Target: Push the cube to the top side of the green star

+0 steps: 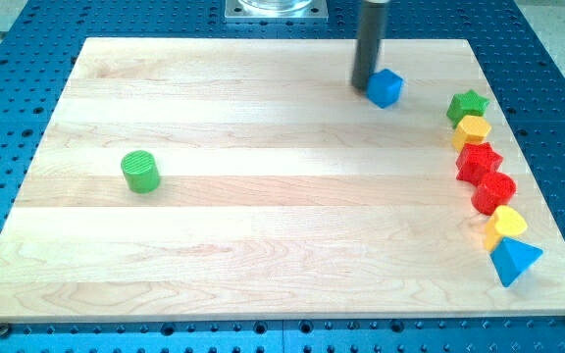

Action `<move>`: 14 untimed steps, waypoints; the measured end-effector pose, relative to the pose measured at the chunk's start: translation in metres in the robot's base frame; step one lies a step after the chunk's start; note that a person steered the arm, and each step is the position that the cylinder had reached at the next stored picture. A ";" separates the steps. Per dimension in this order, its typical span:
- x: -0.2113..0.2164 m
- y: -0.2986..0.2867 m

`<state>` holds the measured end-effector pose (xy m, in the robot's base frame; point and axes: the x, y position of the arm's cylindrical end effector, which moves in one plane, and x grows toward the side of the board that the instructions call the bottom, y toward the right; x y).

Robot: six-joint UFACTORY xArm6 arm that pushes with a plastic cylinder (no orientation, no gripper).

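Eight coloured blocks lie on a pale wooden board (263,196) that rests on a blue perforated table (8,118). Near the board's top edge, right of centre, stands the blue cube (385,87); my tip (364,84), the lower end of a straight dark rod, sits at the cube's left side, touching it or very nearly so. The rod carries no jaws, so nothing is held or clamped; it only abuts the cube. The green star (468,105) lies close to the right edge, near the top right corner, to the right of the cube and slightly lower, with bare board between them. From the star a curved row runs down along the right edge, each block touching or almost touching the next: a yellow hexagonal block (473,129), a red block (479,161) of star-like outline, a red cylinder-like block (494,190), a small yellow block (507,226) whose shape is unclear, and a blue triangular block (513,260) nearest the bottom right corner. Well apart from all of these, a green cylinder (141,171) stands upright toward the left edge, at about mid-height of the board.
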<state>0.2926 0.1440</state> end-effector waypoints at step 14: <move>0.001 0.086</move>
<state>0.2937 0.2303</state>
